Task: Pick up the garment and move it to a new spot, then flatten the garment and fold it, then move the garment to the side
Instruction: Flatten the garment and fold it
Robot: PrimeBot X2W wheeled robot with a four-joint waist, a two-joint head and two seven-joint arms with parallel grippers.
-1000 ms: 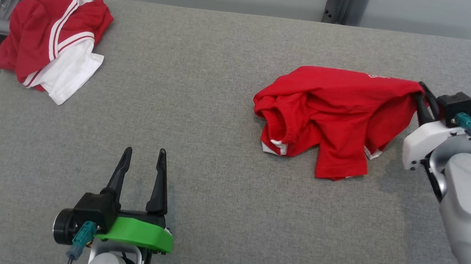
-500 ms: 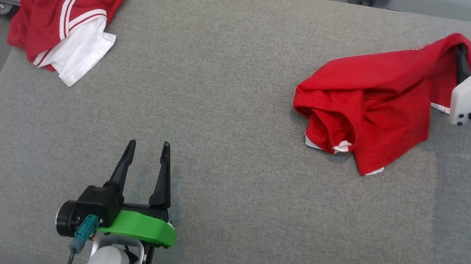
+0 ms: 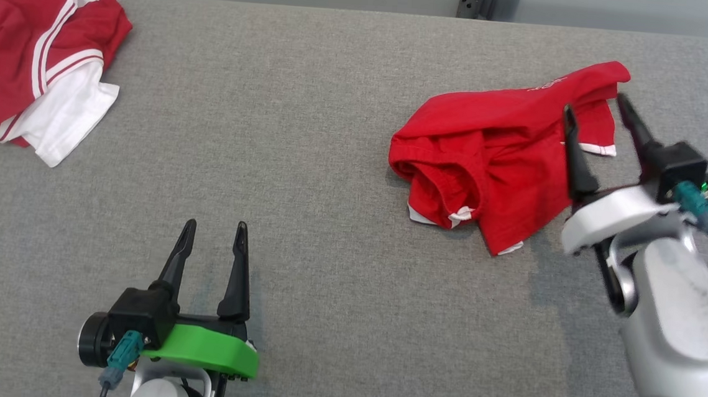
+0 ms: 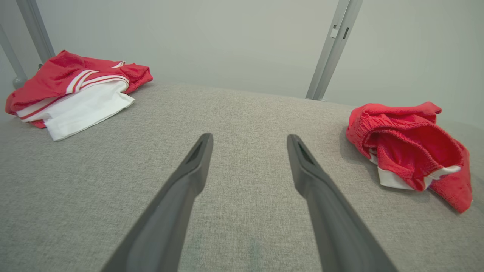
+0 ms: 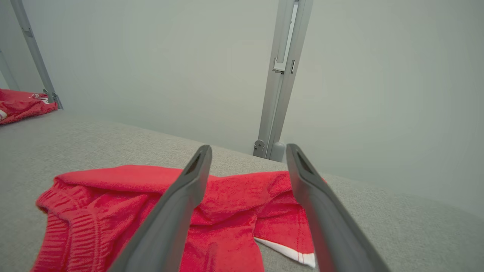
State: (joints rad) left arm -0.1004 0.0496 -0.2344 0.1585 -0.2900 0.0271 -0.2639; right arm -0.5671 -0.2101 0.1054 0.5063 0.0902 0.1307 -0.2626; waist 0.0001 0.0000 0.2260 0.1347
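1. The right gripper (image 3: 593,104), fingers spread and empty, hovers over the red garment (image 3: 488,152) at its right edge, forearm slanting in from lower right.
2. The red garment lies crumpled on the grey surface (image 3: 336,97), right of centre.
3. The left gripper (image 3: 215,224) points forward, fingers apart.

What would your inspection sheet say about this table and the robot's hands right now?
Surface: grey fabric table, flat.
Job's things: red garment, crumpled on the right, not yet flattened.
Clutter: red-and-white garment, bunched at the far left corner.
Grippers: left gripper open over bare table; right gripper open at the red garment's right end, holding nothing.
Cables: left teal plug and right teal plug at the wrists, apart from the clothes.
Surroundings: pale wall, metal post.
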